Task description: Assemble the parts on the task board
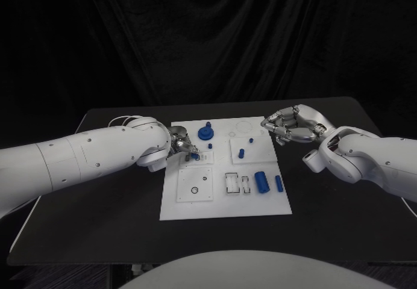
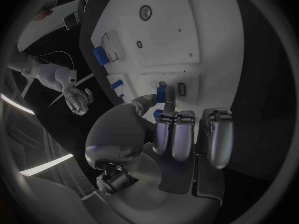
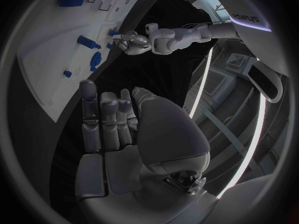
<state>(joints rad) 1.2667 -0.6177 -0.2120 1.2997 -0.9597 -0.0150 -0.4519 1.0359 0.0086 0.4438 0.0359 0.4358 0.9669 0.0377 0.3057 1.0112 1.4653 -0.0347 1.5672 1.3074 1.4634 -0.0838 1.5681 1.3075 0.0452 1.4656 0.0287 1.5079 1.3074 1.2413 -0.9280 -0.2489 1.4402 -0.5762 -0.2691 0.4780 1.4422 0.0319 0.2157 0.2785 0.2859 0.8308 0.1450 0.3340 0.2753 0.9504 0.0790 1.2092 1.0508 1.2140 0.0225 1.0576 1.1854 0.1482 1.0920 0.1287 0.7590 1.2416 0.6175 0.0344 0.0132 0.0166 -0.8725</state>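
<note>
Crowding the left hand point(image 1: 181, 148): blue knob point(image 1: 206, 132), perhaps touching its fingers point(image 2: 163, 129).

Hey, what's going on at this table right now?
A two-armed robot is assembling small blue parts on a white task board. Its left hand is at the board's left side, pinching a small blue part against a slot there. Its right hand hovers by the board's far right corner, holding nothing. Other blue parts lie on the board.
</note>
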